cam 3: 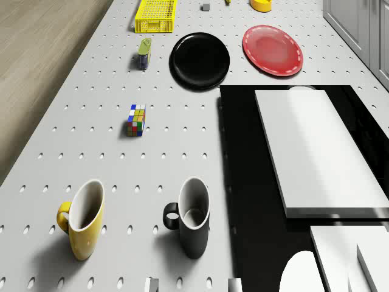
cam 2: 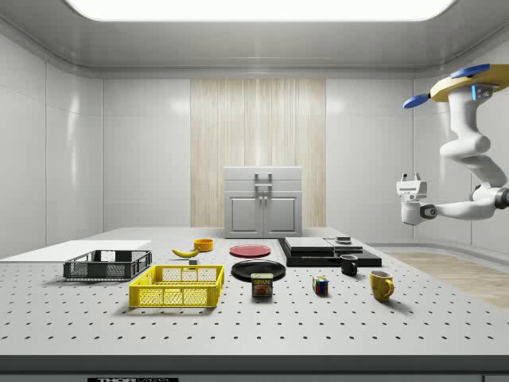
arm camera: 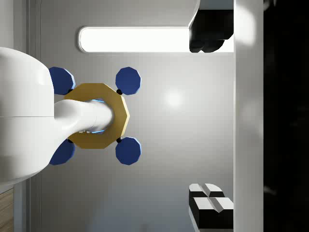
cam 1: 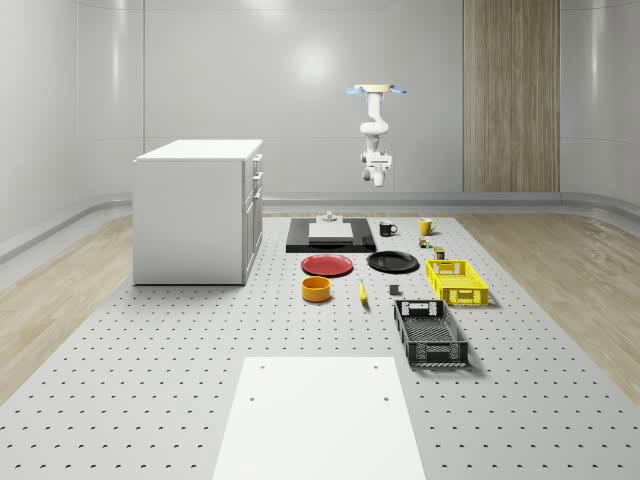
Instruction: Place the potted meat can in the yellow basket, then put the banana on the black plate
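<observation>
**Drone hovering high past the table's far end, gripper well clear of the can**

You are looking at a long perforated table (cam 1: 150, 400) with a white cabinet (cam 1: 198, 210) standing on it toward the whole-scene view's left. The drone (cam 1: 377, 91) is hovering well above the table's far end, beyond the black slab (cam 1: 331, 237), and its arm (cam 1: 374, 125) is hanging down to the gripper (cam 1: 377, 180), which is sitting high in the air and touching nothing.

In the side view the gripper (cam 2: 411, 180) is pointing upward, off to the side view's right, above the black mug (cam 2: 349, 265) and the yellow mug (cam 2: 381, 285). You cannot tell from these pictures how far apart its fingers are standing; nothing is lying between them.

The task's things are all well below and away from the gripper. The potted meat can (cam 2: 262, 285) is standing upright on the table just beside the yellow basket (cam 2: 178, 286) — outside it, not in it. The black plate (cam 2: 258, 269) is lying bare behind the can, next to the red plate (cam 2: 250, 251). The banana (cam 2: 185, 252) is lying on the table near a small yellow bowl (cam 2: 203, 244), apart from the black plate.

The drone view is giving you what the side view flattens — the can (cam 3: 144, 53) sitting between the basket (cam 3: 156, 16) and a colour cube (cam 3: 136, 120). The wrist view is looking up at the drone's yellow body (arm camera: 96, 116) and blue rotors.
</observation>
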Available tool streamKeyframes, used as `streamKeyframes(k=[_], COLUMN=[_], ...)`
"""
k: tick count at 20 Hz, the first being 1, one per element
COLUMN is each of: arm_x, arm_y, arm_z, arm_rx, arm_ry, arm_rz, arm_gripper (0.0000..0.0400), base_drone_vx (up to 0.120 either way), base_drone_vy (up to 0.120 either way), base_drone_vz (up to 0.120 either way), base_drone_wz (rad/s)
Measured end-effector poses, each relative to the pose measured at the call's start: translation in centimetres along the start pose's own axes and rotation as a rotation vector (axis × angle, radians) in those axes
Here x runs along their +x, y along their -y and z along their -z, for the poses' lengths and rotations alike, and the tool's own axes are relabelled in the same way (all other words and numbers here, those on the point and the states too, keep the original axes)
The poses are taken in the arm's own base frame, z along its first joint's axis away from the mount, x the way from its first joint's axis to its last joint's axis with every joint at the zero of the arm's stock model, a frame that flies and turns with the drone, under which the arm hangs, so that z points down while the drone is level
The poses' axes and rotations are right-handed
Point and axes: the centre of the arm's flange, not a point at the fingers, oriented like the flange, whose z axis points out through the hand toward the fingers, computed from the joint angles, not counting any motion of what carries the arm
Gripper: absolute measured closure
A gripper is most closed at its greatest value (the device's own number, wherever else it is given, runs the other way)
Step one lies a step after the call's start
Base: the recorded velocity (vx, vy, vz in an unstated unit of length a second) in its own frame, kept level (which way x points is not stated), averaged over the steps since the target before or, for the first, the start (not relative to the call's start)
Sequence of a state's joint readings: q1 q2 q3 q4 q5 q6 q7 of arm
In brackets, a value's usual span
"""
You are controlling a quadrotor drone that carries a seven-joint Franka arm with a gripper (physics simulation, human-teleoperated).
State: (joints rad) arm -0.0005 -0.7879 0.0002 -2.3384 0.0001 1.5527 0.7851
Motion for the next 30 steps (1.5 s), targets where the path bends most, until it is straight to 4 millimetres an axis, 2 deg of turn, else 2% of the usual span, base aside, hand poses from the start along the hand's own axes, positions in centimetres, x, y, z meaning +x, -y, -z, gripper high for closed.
streamKeyframes(k=[4,9,13,19,30], arm_x=[-0.2,-0.2,-0.1,0.0,-0.1], arm_y=[-0.3,-0.2,-0.1,0.0,0.0], arm_z=[3.0,6.1,7.8,8.9,9.3], arm_rx=[0.002,0.005,0.007,0.01,0.016], arm_ry=[-0.002,-0.005,-0.007,-0.011,-0.017], arm_rz=[0.0,0.0,0.0,0.0,0.0], arm_gripper=[0.0,0.0,0.0,0.0,0.0], base_drone_vx=[0.0,0.12,0.12,0.12,0.12], base_drone_vy=[0.07,0.12,0.12,0.12,0.12], base_drone_vz=[0.0,0.0,0.0,0.0,0.0], base_drone_wz=[0.0,0.0,0.0,0.0,0.0])
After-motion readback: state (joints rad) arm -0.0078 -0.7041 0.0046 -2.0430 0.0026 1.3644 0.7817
